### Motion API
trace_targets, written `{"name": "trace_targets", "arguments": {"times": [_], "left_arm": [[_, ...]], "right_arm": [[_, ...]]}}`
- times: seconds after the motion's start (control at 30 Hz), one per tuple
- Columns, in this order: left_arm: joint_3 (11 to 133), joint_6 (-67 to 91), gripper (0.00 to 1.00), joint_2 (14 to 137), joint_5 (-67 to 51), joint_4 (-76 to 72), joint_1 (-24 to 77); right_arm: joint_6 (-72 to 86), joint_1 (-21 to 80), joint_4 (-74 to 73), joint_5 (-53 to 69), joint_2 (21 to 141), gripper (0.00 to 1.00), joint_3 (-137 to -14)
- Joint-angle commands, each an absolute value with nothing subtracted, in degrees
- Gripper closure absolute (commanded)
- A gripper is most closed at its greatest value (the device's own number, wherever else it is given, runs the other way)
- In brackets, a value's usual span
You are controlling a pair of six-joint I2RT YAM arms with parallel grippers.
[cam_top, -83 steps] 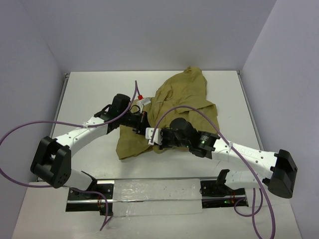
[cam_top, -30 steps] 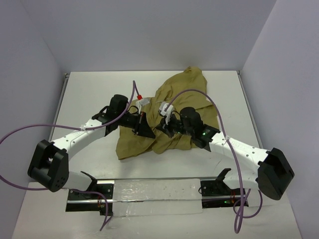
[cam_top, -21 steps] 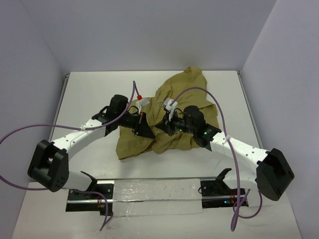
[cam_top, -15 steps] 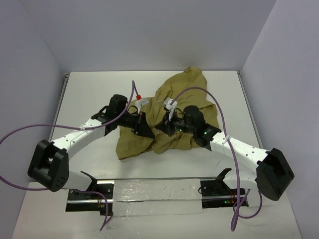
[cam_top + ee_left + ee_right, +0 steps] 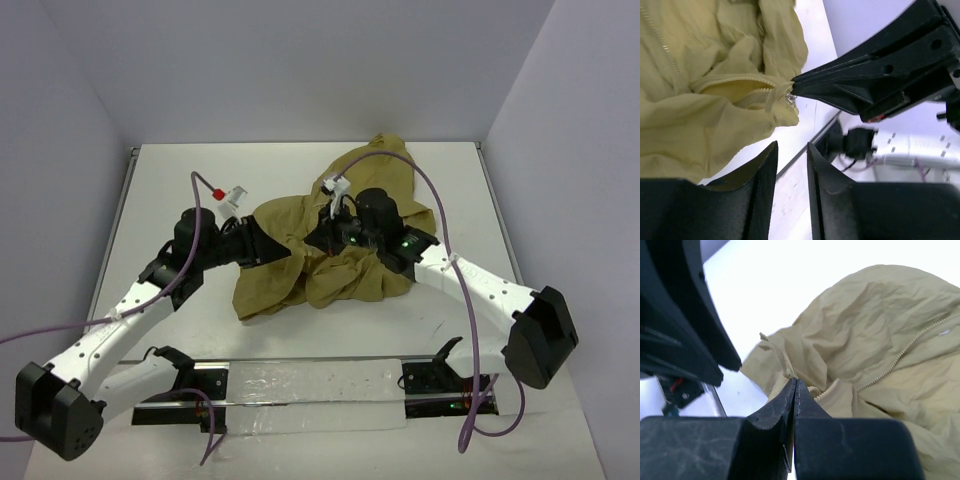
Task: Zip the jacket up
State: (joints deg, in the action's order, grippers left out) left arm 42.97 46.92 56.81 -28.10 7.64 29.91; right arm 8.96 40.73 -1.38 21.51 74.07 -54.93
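Observation:
The olive-tan jacket (image 5: 350, 275) lies crumpled in the middle of the white table (image 5: 180, 170). My right gripper (image 5: 320, 238) is shut on a fold of its edge beside the zipper; the right wrist view shows the jaws (image 5: 795, 381) pinching cloth next to the zipper teeth (image 5: 905, 352). My left gripper (image 5: 258, 247) is raised over the left part of the jacket, its jaws a little apart and empty (image 5: 792, 145), with bare table between them. In the left wrist view the jacket (image 5: 700, 115) is up left, and the right gripper's black fingers (image 5: 865, 85) hold it by the metal zipper pull (image 5: 790, 96).
A metal rail (image 5: 300, 385) runs along the near table edge between the arm bases. Purple cables (image 5: 440, 215) loop over the jacket and both arms. White walls close the table at the back and on both sides. The left gripper's black body (image 5: 685, 325) fills the left of the right wrist view.
My left arm has drawn back to the left and its gripper is now off the cloth. The jacket's left fold lies about where it did. My right gripper has shifted slightly up, still pinching the cloth.

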Motion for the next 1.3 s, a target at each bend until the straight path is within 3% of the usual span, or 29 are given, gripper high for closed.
{"name": "trace_targets", "arguments": {"times": [0.0, 0.33, 0.7, 0.97, 1.27], "left_arm": [[40.92, 56.86, 0.58, 53.11, -19.15, 6.03, 29.97], [46.13, 58.53, 0.53, 54.49, -18.81, 17.72, 29.97], [46.61, 62.78, 0.49, 52.19, -14.46, 26.26, 28.44], [39.62, 69.25, 0.46, 49.45, -16.72, 18.59, 25.06], [38.31, 72.26, 0.5, 55.09, -20.6, 13.03, 24.43]], "right_arm": [[14.77, 41.38, -6.84, 19.74, 78.95, 1.0, -62.66], [24.77, 44.29, -21.8, 18.98, 94.64, 1.0, -80.22], [33.99, 45.53, -10.69, 16.24, 93.55, 1.0, -74.86], [37.91, 45.47, 2.77, 10.74, 89.49, 1.0, -64.92], [40.15, 45.53, 10.47, 8.3, 87.8, 1.0, -61.0]]}}
